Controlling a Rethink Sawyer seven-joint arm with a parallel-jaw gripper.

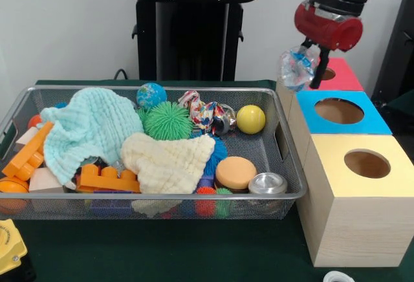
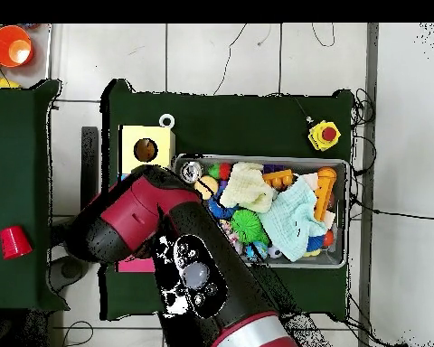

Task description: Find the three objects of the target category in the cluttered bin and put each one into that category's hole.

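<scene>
My gripper [image 1: 309, 67] hangs at the upper right of the front view, shut on a crushed clear plastic bottle with a blue label [image 1: 297, 67]. It holds the bottle in the air above the gap between the wire mesh bin [image 1: 284, 196] and the row of wooden boxes, just left of the sky-blue box and its round hole [image 1: 339, 110]. No other clear bottle shows among the clutter in the bin. In the overhead view my arm [image 2: 157, 226] covers the gripper, the bottle and the blue box.
The bin [image 2: 343, 212] holds two cloths [image 1: 87, 130], a green spiky ball [image 1: 168, 120], a yellow ball [image 1: 250, 119], orange bricks [image 1: 107, 178], an orange disc [image 1: 235, 172] and a metal can [image 1: 268, 183]. A yellow-topped box [image 1: 362, 165] stands nearer, a red-topped box [image 1: 339, 75] farther.
</scene>
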